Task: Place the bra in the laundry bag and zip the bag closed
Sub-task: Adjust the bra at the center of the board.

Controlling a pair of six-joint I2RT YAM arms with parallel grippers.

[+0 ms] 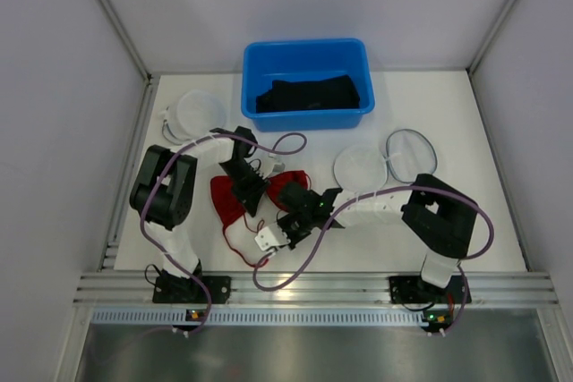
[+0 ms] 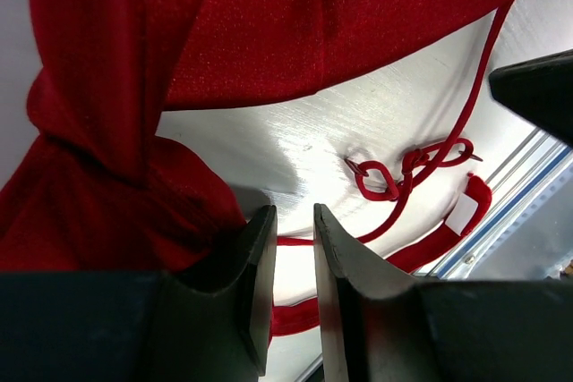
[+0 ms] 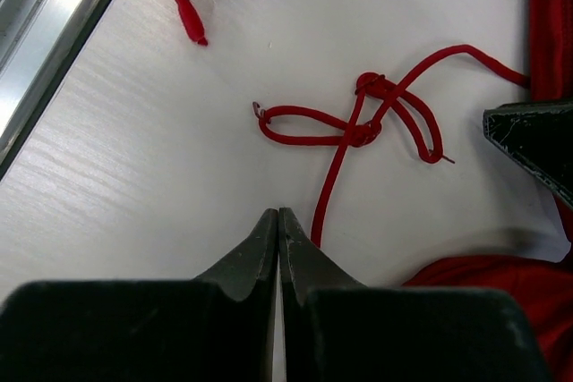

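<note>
The red bra [image 1: 229, 196] lies crumpled on the white table between the two arms, and its thin strap [image 1: 240, 248] trails toward the near edge. The left wrist view shows the bra cups [image 2: 269, 33] bunched above and left of my left gripper [image 2: 294, 214]. Its jaws stand slightly apart, with only table and strap visible through the gap. My right gripper [image 3: 278, 214] is shut and empty, tips just left of the knotted strap [image 3: 363, 127]. From above, the left gripper [image 1: 253, 201] is over the bra and the right gripper [image 1: 291, 221] beside it. The white round laundry bag [image 1: 360, 167] lies to the right, its ring opening [image 1: 412, 154] folded out.
A blue bin [image 1: 307, 55] holding black garments stands at the back centre. Another white round mesh bag [image 1: 192, 112] lies at the back left. A white label [image 1: 266, 239] lies at the strap's end by the near metal rail [image 1: 313, 288].
</note>
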